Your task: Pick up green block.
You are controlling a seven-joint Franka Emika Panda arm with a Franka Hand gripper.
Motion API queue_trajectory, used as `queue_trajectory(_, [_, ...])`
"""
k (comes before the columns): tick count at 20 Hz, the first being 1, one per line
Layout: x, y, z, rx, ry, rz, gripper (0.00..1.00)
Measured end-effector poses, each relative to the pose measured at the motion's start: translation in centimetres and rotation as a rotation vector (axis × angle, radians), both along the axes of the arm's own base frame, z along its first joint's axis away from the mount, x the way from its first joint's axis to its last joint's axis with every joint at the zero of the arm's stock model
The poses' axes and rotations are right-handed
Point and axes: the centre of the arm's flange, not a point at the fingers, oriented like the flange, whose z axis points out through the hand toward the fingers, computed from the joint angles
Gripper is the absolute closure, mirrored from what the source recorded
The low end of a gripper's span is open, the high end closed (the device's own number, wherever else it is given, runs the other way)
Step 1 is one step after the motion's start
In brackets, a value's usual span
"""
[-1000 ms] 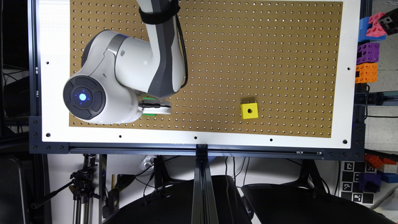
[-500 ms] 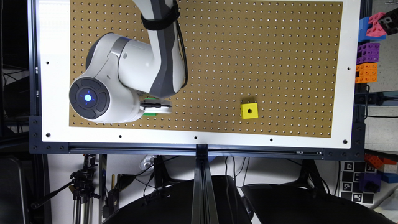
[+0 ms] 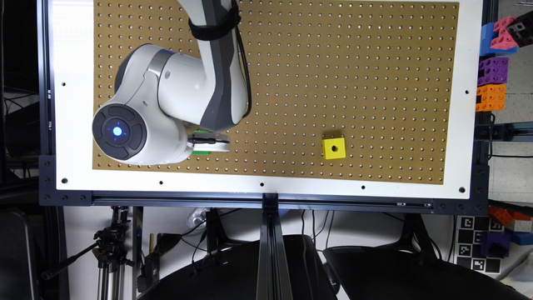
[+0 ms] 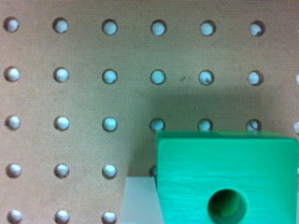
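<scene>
In the wrist view the green block (image 4: 227,179) sits very close to the camera, its flat top face turned up with the round dark hole in it; a pale grey finger pad (image 4: 140,200) stands against one side of the block, touching or all but touching it; the far side of the block runs to the frame's edge and no second finger can be made out there, so whether the gripper is pinching the block or standing spread around it cannot be told; beyond the block lies the brown pegboard (image 4: 84,98) with its even rows of holes and a soft shadow cast across it beside the block. In the exterior view the Panda arm (image 3: 216,62) reaches down over the pegboard from the upper edge, its dark-strapped forearm bending into a bulky white joint whose round dark cap with a blue light (image 3: 118,131) faces the camera; the white gripper (image 3: 210,143) juts out from under this joint toward the exterior view's right, low over the board, and slivers of the green block show just above and below it; well apart toward the exterior view's right, the yellow cube (image 3: 333,148) with a hole rests on the same board; farther off, past the white frame (image 3: 466,125), pink, purple and orange blocks (image 3: 493,71) are stacked.
</scene>
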Motion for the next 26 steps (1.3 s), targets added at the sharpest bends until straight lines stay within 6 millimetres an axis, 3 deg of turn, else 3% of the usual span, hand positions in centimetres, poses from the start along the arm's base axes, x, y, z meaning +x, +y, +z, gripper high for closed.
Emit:
queue_trajectory(6, [0.1,0.0,1.8,0.001,0.008,0.001,1.00])
queue_trajectory(15, [0.0,0.0,8.4,0.000,0.015,0.004,1.00])
queue_trajectory(20, [-0.1,0.1,10.4,-0.002,0.013,0.005,1.00])
queue_trajectory(26, [0.0,0.1,11.0,-0.004,0.007,0.005,1.00])
